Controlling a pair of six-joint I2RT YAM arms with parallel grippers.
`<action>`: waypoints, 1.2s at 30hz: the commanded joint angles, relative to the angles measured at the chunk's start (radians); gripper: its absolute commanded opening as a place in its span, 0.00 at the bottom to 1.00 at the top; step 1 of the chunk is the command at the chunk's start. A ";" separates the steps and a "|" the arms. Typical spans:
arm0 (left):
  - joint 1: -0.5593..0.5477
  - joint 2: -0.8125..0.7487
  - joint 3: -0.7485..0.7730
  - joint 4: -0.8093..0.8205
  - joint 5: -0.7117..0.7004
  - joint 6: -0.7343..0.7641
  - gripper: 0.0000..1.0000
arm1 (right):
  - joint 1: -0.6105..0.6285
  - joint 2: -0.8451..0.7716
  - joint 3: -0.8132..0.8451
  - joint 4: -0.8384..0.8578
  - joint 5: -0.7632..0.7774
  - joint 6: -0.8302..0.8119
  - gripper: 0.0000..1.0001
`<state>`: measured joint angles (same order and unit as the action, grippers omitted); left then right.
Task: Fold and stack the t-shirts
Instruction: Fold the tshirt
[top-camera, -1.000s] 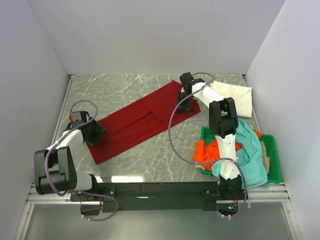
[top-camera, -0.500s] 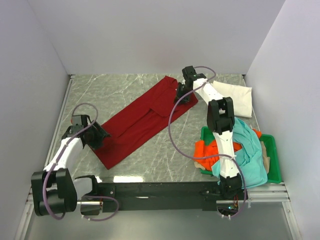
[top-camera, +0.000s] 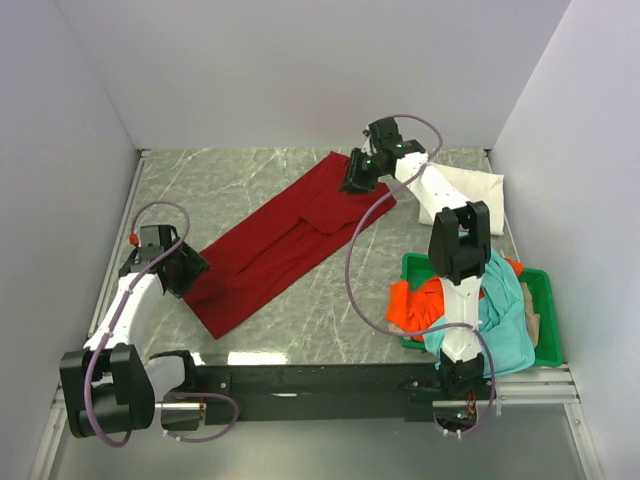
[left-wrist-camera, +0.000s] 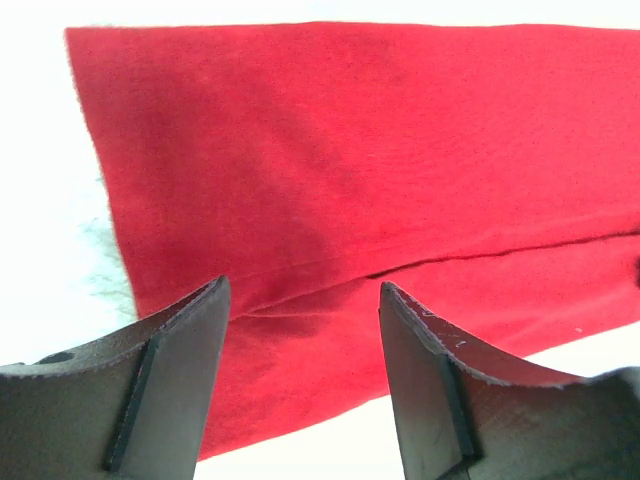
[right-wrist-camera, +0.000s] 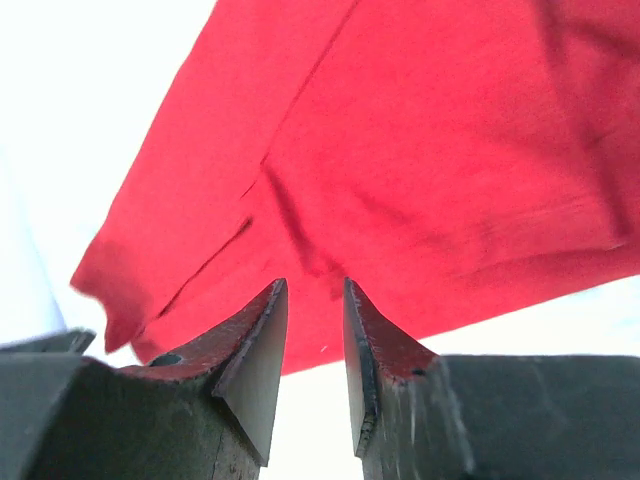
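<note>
Top external view, from the left: the left claw (top-camera: 192, 270) hovers at the near left end of the dark red t-shirt (top-camera: 285, 240), which lies flat in a long diagonal band across the marble desk (top-camera: 240, 180). The left wrist view shows its jaws spread wide with nothing between them, only red cloth beyond. At the shirt's far right corner sits the right claw (top-camera: 352, 180). In the right wrist view its jaws stand a narrow gap apart, and they seem to pinch no fabric, though the view is too close to be sure. Just right of it lies the white t-shirt (top-camera: 470, 190), folded. Nearer, the orange t-shirt (top-camera: 410, 305) and teal t-shirt (top-camera: 505, 320) are heaped on the green tray (top-camera: 545, 310).
</note>
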<state>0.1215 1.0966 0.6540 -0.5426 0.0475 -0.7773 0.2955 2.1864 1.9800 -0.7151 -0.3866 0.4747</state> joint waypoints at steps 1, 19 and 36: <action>-0.003 0.008 -0.019 0.007 -0.044 -0.025 0.67 | 0.063 -0.034 -0.059 0.040 -0.047 0.002 0.36; -0.092 0.060 -0.119 0.063 -0.093 -0.096 0.68 | 0.119 0.145 -0.050 0.003 0.012 0.024 0.36; -0.344 0.074 -0.146 -0.002 -0.129 -0.224 0.68 | 0.051 0.311 0.175 -0.156 0.137 -0.001 0.36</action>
<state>-0.1883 1.1599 0.5526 -0.4973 -0.1207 -0.9497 0.3813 2.4439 2.1010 -0.8211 -0.3397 0.5041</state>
